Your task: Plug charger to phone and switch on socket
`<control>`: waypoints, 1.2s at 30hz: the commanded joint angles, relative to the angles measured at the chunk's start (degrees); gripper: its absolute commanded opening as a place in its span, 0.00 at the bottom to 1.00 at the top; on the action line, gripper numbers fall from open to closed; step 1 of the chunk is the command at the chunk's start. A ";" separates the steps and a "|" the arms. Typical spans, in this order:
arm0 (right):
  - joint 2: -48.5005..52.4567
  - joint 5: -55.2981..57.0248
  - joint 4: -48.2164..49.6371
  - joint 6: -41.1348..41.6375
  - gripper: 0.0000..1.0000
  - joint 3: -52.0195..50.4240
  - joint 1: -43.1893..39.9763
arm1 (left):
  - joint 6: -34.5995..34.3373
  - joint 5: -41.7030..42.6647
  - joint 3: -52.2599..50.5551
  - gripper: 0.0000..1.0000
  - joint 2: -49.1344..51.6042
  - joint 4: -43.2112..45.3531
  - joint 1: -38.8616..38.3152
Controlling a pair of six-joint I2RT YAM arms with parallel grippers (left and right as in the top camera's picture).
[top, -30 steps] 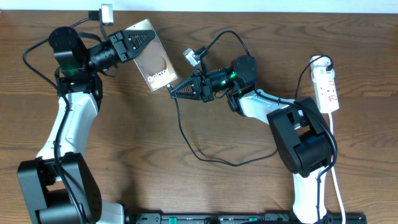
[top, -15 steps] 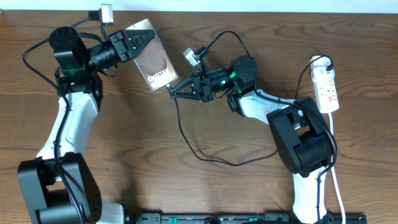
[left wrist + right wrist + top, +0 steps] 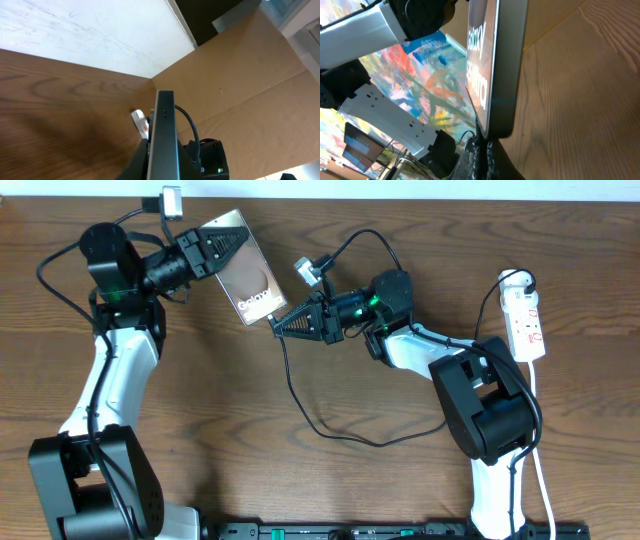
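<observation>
My left gripper (image 3: 222, 248) is shut on the top end of the phone (image 3: 255, 280) and holds it tilted above the table, its brownish screen with white "Galaxy" text facing up. In the left wrist view the phone (image 3: 164, 125) shows edge-on between the fingers (image 3: 162, 170). My right gripper (image 3: 280, 326) is shut on the charger's connector tip and holds it against the phone's lower edge (image 3: 502, 60). The tip itself pokes out past the fingers (image 3: 484, 147). The black charger cable (image 3: 300, 405) loops across the table towards the white socket (image 3: 526, 320) at the right.
A black plug (image 3: 519, 280) sits in the socket's far end, and the thick white cord (image 3: 535, 430) runs down the right edge. The right arm's white wrist camera (image 3: 308, 272) is close to the phone. The table's far edge meets a white wall.
</observation>
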 commanded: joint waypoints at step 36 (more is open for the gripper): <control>-0.42 2.62 0.42 0.26 0.01 0.44 -0.55 | 2.21 3.41 0.15 0.07 0.22 0.33 -1.90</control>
